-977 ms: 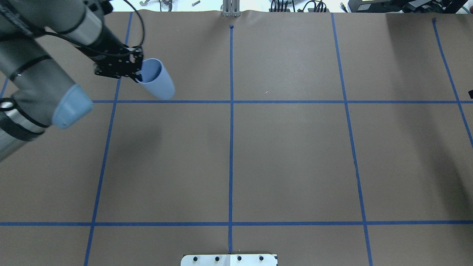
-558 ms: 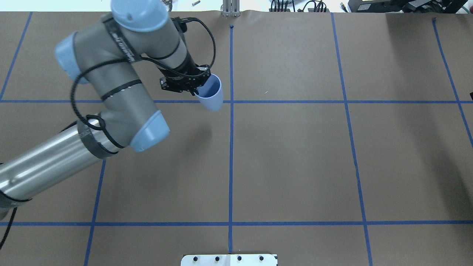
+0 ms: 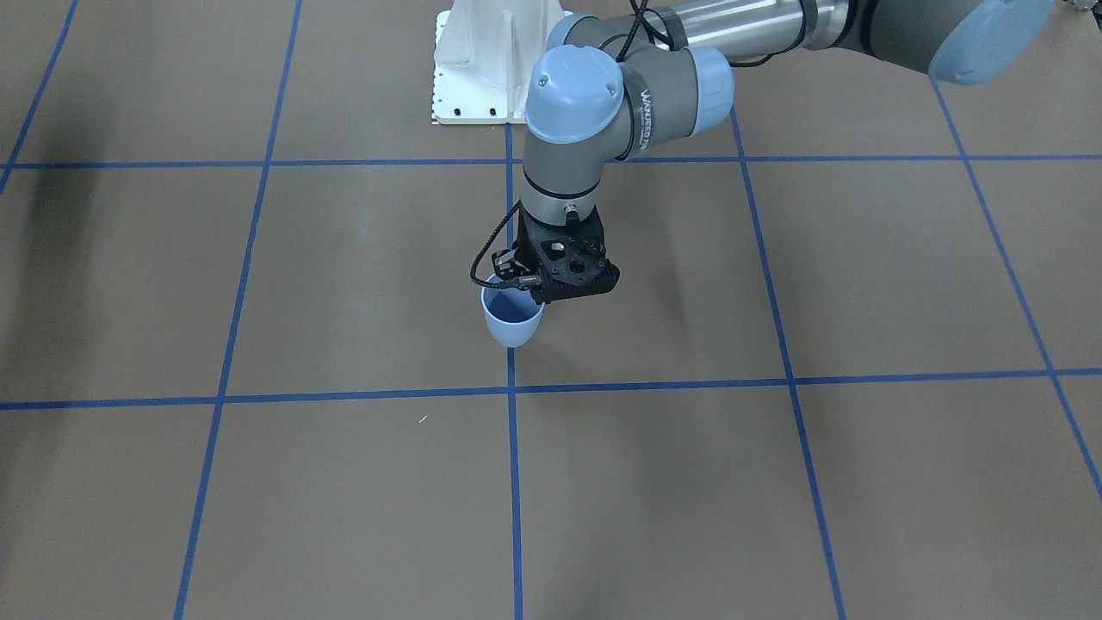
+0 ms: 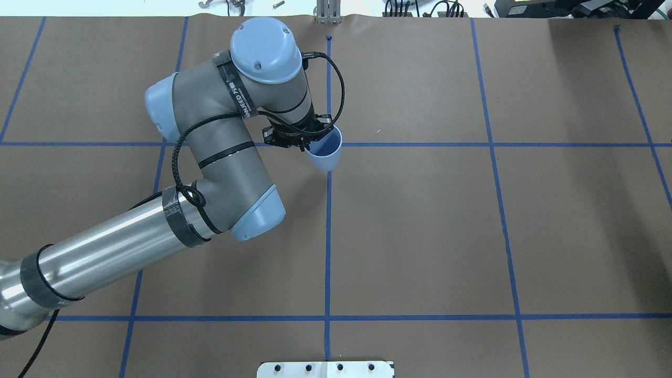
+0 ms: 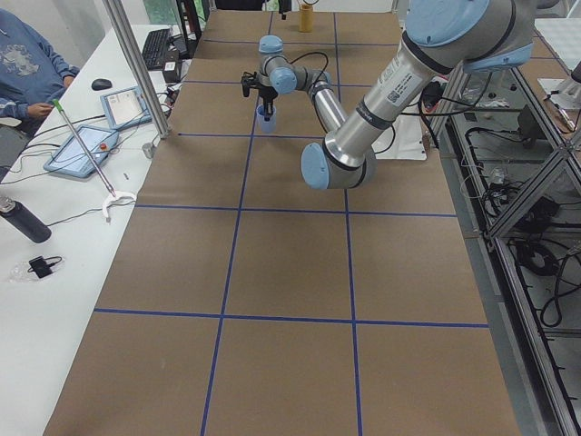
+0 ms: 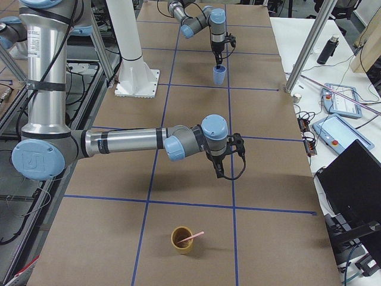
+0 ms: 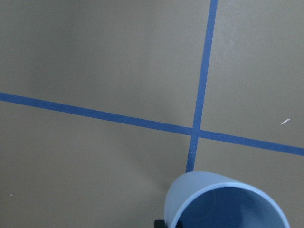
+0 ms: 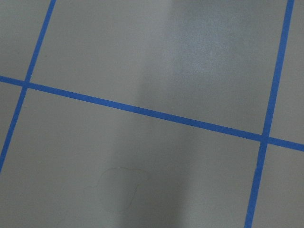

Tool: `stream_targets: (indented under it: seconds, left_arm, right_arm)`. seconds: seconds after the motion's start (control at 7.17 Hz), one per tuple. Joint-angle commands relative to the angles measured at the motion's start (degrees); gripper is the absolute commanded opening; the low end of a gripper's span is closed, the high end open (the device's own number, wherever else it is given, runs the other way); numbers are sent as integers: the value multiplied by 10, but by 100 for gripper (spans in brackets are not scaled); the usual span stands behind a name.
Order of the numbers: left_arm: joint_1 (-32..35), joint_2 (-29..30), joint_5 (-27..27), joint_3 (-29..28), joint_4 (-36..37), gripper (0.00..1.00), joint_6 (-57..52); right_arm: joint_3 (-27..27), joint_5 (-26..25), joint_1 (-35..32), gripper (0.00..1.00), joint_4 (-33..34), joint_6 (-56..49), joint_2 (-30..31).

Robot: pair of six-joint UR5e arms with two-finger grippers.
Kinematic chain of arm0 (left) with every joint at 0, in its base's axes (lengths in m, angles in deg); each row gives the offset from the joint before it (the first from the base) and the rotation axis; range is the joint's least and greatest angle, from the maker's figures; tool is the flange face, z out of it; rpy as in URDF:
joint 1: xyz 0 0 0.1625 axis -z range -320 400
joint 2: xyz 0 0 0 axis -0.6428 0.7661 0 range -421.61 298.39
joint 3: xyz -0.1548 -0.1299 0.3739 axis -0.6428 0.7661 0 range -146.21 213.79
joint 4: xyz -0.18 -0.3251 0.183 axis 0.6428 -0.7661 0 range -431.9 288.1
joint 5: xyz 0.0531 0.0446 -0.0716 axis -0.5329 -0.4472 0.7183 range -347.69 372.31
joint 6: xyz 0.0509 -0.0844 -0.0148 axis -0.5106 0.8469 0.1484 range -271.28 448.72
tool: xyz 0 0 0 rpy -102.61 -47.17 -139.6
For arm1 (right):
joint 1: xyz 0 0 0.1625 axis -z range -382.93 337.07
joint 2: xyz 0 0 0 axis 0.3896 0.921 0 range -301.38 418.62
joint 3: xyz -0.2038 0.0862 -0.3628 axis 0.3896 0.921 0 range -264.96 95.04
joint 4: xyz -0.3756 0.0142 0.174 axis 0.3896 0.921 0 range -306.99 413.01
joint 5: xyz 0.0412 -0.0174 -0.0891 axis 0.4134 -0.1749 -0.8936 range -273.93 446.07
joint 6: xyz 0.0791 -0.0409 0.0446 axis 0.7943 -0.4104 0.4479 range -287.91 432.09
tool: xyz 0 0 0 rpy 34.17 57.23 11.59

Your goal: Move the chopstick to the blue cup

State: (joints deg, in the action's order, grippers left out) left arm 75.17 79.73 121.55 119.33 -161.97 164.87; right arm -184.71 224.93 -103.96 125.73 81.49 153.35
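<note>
The blue cup [image 4: 326, 153] was carried across the table by the left claw [image 4: 307, 147]. A second before, it was held far out on the left side. Now it was held at the middle blue line, right by the spot where two tape lines [image 4: 420, 144] crossed. The left claw was closed on the cup's rim, and the cup was kept mouth up, tipped a little. The cup's bottom was held a little above the table [image 4: 420, 236].

So the cup was brought to the middle, where it could likely be reached by both arms. The chopstick [image 6: 191, 237] was not picked up yet. It was seen leaning in a brown cup [image 6: 181, 241] near the right end of the table, well apart from the blue cup. The right claw [image 6: 221, 173] was hung low between the two cups. How far open it was could not be told. Most of the task was judged to be left to do.

These were counted: one blue cup, one chopstick, one brown cup and two arms.
</note>
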Motion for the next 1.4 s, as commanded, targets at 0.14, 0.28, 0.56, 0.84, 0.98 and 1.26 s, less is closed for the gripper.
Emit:
stream_targets:
  seconds: [0.14, 0.28, 0.56, 0.84, 0.98, 1.26]
  left_arm:
    - [-19, 0, -10, -11, -3, 0, -3]
    - [-20, -1, -10, -13, -4, 0, -3]
    - [-24, -2, -10, -35, -51, 0, -1]
    - [-20, -1, -10, -28, -49, 98, -5]
    - [-11, -4, -8, -2, -43, 98, -6]
    - [2, -48, 0, 80, -14, 98, -16]
  right_arm:
    - [-8, 2, 1, 100, -4, 35, 0]
    - [-8, 2, 1, 100, -3, 36, 0]
    - [-7, 1, 1, 100, -3, 36, 0]
    - [-9, 1, 1, 100, -3, 36, 0]
    - [-8, 1, 1, 100, -3, 36, 0]
    - [-6, 0, 1, 100, -3, 36, 0]
